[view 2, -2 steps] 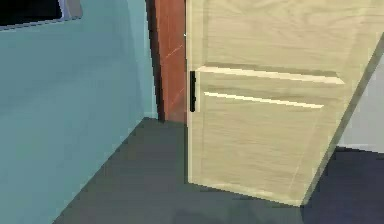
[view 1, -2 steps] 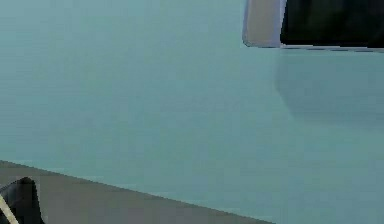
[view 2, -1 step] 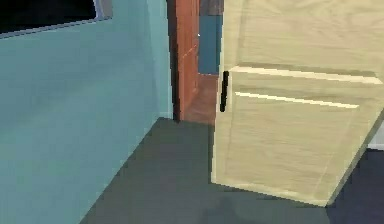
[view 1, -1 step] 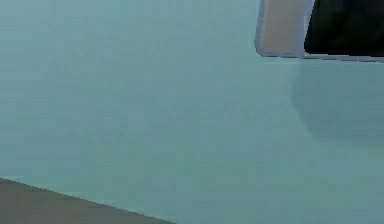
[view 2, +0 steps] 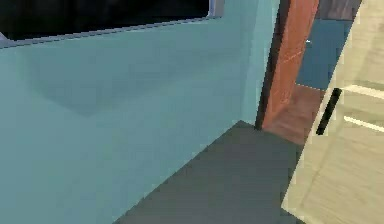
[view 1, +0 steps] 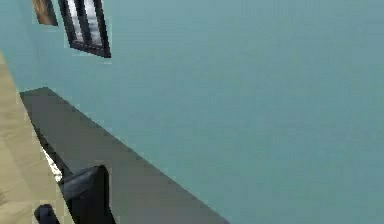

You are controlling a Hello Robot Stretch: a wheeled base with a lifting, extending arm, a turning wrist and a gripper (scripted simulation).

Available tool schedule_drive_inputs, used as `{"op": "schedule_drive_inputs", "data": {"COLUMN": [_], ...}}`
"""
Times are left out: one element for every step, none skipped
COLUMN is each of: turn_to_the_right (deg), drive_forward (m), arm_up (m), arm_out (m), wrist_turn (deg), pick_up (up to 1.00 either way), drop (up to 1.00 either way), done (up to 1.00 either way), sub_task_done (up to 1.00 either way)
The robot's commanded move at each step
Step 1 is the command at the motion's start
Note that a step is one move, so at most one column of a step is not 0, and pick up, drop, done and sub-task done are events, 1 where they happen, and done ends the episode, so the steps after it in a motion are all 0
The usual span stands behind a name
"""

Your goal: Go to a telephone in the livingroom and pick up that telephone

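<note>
A dark blocky shape (view 1: pixel 88 195) low in the forward view: robot or furniture, cannot tell.

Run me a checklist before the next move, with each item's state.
1. Telephone found: cannot tell; the dark object at the forward view's bottom left is too unclear to name.
2. Way straight ahead: not ok; the teal wall looks close.
3. Strip of grey floor along it: ok, bare beyond that object.
4. Arm side clearance: not ok; a pale wooden door stands near.
5. Way out: cannot tell; an orange-brown door stands at the floor's far end, room beyond unclear.
</note>
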Motion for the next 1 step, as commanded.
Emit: {"op": "schedule_drive_inputs", "data": {"turn_to_the_right": [0.0], "drive_forward": [0.90], "arm_up": [0.00], "arm_out": [0.00], "wrist_turn": [0.0], "pick_up": [0.00], "drop": [0.00], "done": [0.00], "sub_task_done": [0.00]}}
